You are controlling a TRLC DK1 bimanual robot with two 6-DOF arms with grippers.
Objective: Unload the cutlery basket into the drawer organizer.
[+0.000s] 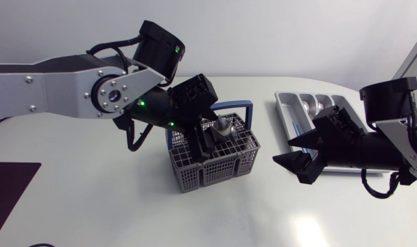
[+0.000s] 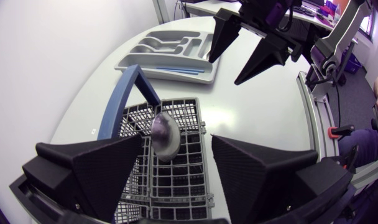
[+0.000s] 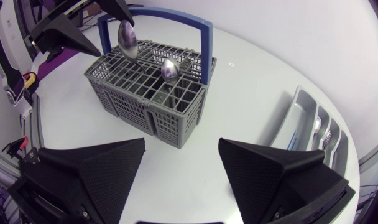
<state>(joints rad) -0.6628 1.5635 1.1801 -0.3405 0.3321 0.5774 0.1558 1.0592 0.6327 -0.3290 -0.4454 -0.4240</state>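
Note:
A grey cutlery basket [image 1: 222,165] with a blue handle [image 1: 244,107] stands mid-table. My left gripper [image 1: 210,143] hangs open just over it, coming in from the left. In the left wrist view a spoon [image 2: 165,135] stands upright in the basket [image 2: 176,186] between the spread fingers, with a gap on each side. The right wrist view shows two spoons in the basket [image 3: 145,93]: a tall one [image 3: 127,37] by the left fingers and a lower one [image 3: 170,68]. My right gripper [image 1: 303,162] is open and empty between basket and organizer [image 1: 285,110].
The grey organizer [image 2: 139,60] lies at the far right of the table with some cutlery in its compartments; my right arm partly covers it in the head view. A dark mat [image 1: 9,189] lies at the table's left front edge.

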